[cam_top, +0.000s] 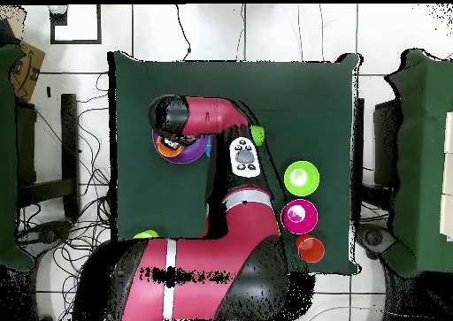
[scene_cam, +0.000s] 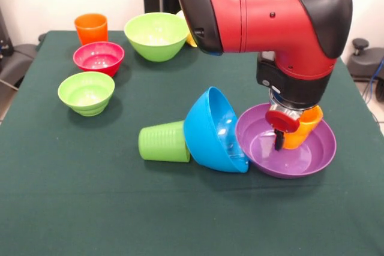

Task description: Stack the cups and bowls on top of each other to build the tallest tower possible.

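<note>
Several cups and bowls lie spread over the green table (scene_cam: 72, 208), and we see no tower among them. In the front view the red and black arm (scene_cam: 264, 16) comes down on the right, and its gripper (scene_cam: 280, 139) hangs inside the wide purple bowl (scene_cam: 300, 163). An orange-yellow cup (scene_cam: 303, 129) sits in that bowl, right beside the gripper's red part. We cannot tell whether the gripper is spread, pressed together or pinching the cup, since the wrist hides most of it.

Leaning against the purple bowl's left rim is the large blue bowl (scene_cam: 210, 130), tipped up on its side with its opening facing right. Touching its left side, a ribbed green cup (scene_cam: 163, 141) lies on its side.

At the far left we see an orange cup (scene_cam: 91, 28) standing upright, with a small red bowl (scene_cam: 98, 57) just in front of it and a small lime green bowl (scene_cam: 86, 92) nearer still. To their right, at the far side, stands the large lime green bowl (scene_cam: 156, 35). A bit of yellow shows behind it, mostly hidden by the arm.

From overhead, the arm covers most of the purple bowl, and the three small pieces form a line on the right side of the table.
</note>
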Available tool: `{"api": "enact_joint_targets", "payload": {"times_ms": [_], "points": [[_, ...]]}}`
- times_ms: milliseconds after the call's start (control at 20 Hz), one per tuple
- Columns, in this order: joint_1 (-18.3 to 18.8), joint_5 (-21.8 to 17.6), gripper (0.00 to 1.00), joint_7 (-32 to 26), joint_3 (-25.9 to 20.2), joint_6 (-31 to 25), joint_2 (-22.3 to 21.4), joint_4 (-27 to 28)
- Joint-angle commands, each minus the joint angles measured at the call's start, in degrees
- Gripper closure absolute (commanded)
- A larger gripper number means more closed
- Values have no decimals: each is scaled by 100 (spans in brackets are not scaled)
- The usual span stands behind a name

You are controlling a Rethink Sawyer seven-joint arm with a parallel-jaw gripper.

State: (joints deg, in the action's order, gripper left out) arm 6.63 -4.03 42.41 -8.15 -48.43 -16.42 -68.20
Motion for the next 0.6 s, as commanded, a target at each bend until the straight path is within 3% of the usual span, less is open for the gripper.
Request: {"api": "enact_joint_targets", "payload": {"times_ms": [50, 600], "points": [[57, -221, 0, 348, -535, 419, -39, -300], [-119, -326, 0, 424, -394, 373, -101, -76]]}}
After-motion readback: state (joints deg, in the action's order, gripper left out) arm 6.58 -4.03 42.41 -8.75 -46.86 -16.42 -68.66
